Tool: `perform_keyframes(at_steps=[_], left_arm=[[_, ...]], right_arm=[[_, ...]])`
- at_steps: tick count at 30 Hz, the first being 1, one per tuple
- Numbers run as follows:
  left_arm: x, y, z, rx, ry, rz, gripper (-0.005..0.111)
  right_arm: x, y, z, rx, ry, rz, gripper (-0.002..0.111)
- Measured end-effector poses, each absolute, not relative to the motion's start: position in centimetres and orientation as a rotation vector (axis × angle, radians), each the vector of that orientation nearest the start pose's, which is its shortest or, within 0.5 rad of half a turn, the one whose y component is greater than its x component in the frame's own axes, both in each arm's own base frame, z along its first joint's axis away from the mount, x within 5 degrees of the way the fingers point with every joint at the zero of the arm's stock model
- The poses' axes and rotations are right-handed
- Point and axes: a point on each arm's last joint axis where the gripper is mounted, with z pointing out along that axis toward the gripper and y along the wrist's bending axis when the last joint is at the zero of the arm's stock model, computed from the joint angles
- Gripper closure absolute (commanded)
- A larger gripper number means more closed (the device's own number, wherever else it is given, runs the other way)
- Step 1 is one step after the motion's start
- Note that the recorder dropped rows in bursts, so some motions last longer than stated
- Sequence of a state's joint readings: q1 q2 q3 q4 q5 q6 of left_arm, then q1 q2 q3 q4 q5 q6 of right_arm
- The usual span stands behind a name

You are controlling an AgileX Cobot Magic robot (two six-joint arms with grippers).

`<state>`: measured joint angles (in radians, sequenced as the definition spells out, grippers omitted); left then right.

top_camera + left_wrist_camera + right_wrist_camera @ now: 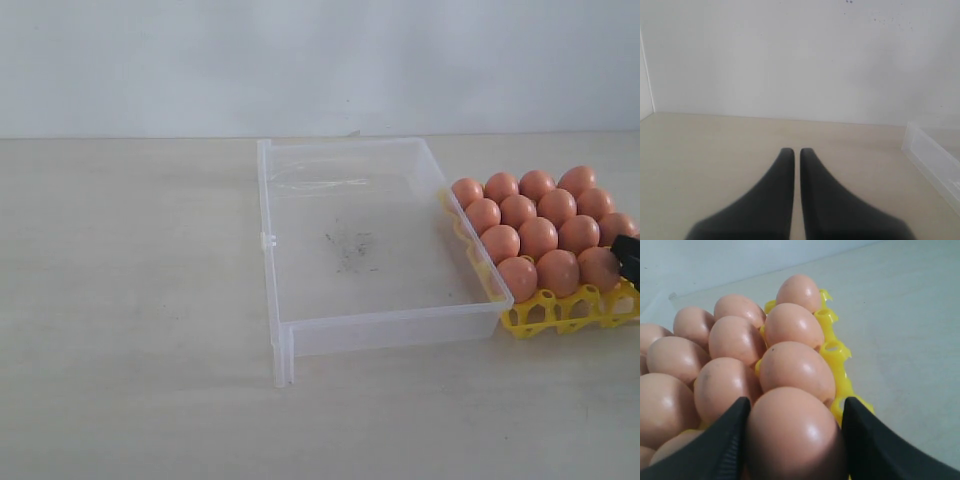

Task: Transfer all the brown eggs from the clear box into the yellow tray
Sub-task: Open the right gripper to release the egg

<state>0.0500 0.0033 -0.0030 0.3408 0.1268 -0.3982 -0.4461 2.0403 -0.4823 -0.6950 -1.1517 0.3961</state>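
Note:
The clear box (390, 328) lies in the middle of the table with no egg showing in it, only dark scuffs on its bottom. To its right, touching its side, stands the yellow tray (560, 312), filled with several brown eggs (538, 236). My right gripper (628, 258) reaches in at the far right edge. Its fingers sit on both sides of the front-corner egg (795, 435), which rests in the tray (832, 347); the right gripper (795, 405) is shut on that egg. My left gripper (794, 150) hangs over bare table, shut and empty, with a corner of the box (932, 160) off to its side.
A pale wall runs along the back of the light table (130, 300). The left half of the table lies bare, as does the strip in front of the box and tray.

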Motion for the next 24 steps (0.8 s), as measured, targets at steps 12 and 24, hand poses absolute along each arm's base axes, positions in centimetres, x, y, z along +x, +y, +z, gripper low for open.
perform_keyframes(at_steps=[12,24], left_arm=[[5.62,0.67,20.32,-0.121,1.599,0.026,0.103],[5.62,0.67,20.32,-0.121,1.599,0.026,0.103]], right_arm=[[27.20,-7.22,7.89,0.109,1.942,0.359,0.063],[27.15,-7.17,7.83,0.107,1.956,0.366,0.031]])
